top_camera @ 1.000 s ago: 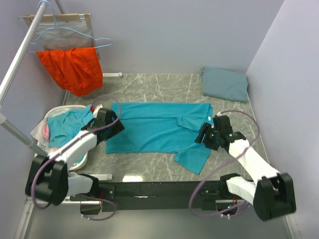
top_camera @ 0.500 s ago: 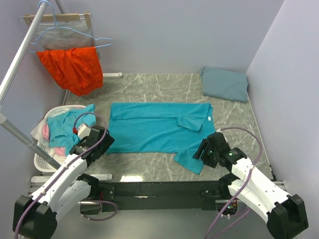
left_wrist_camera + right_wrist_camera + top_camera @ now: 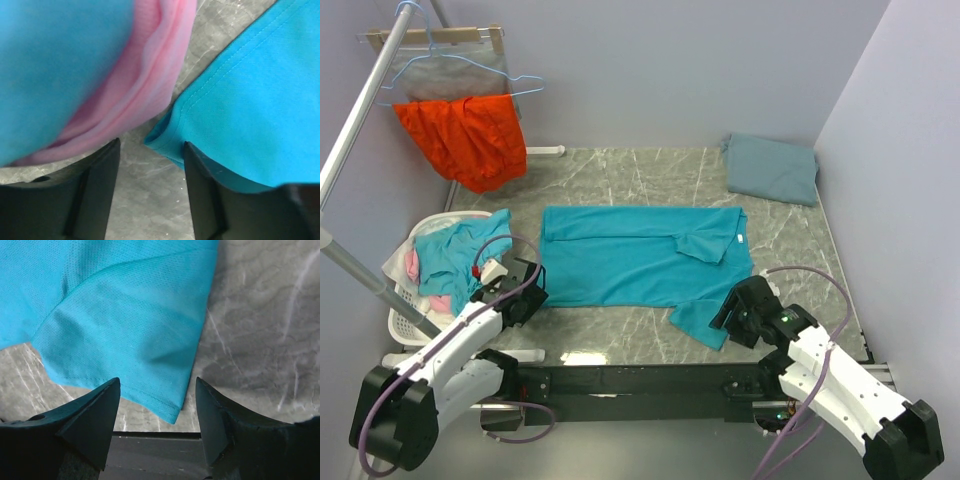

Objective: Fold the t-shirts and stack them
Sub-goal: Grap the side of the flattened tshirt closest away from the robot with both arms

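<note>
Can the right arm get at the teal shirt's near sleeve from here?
Probably yes: the right gripper stands open right at the hem of the sleeve, with nothing between them.

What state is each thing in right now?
teal t-shirt: flat, partly folded, near sleeve sticking out
grey-blue t-shirt: folded
orange-red garment: hanging
basket: full of clothes
left gripper: open, at shirt corner
right gripper: open, above that sleeve

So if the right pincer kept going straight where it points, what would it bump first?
Most likely the sleeve of the teal t-shirt, whose hem lies just ahead of the open right pincer, with the marble table under it. Depth is hard to judge.
</note>
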Controlling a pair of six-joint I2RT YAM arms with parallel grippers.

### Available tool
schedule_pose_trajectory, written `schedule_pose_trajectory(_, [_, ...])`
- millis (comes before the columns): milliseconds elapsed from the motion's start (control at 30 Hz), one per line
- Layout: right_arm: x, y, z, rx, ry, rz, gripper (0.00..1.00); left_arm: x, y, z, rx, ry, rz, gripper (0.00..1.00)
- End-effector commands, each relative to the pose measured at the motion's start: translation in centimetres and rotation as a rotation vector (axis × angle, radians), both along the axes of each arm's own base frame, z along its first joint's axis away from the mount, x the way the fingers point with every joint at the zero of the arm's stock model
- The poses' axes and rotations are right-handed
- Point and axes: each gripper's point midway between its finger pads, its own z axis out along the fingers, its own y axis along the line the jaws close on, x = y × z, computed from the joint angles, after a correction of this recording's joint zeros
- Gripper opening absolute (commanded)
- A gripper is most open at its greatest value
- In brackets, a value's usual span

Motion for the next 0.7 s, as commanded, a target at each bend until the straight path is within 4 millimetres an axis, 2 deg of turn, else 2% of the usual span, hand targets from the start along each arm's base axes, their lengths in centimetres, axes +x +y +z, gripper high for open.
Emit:
schedule_pose_trajectory(0, [-0.7,-0.9,-0.5,-0.022,0.007,-0.043,0.68,-0.3,-0.2,0.3,-0.035,-0.029,0.016,0.57])
schedule_pose_trajectory(167, [-1.0,-0.7,-0.8,-0.019,0.023,-0.032,0.66,-0.1,-0.3,0.7,-0.051,-0.066,0.020,0.48])
schedule_pose_trajectory(367, [-0.9,0.1,-1.8,0.003,0.033,-0.008,0.57,0.0,-0.5,0.2,-0.052,-0.053,0.009,0.35])
schedule_pose_trajectory(400, [-1.0,0.5,-1.8,0.020,0.041,0.005,0.50,0.1,-0.6,0.1,-0.052,-0.051,0.005,0.33])
schedule_pose_trajectory(533, [-0.8,0.9,-1.8,0.032,0.032,0.010,0.39,0.1,-0.6,0.0,-0.052,-0.049,0.001,0.27])
schedule_pose_trajectory(567, [-0.7,1.0,-1.8,0.034,0.033,0.008,0.30,0.1,-0.6,0.0,-0.052,-0.050,0.000,0.26])
schedule_pose_trajectory(633, [-0.7,1.1,-1.9,0.034,0.036,0.014,0.19,0.2,-0.7,0.1,-0.053,-0.054,-0.001,0.23])
schedule_pose_trajectory(667, [-0.5,1.1,-1.7,0.030,0.031,0.011,0.04,0.2,-0.7,0.2,-0.053,-0.055,-0.003,0.22])
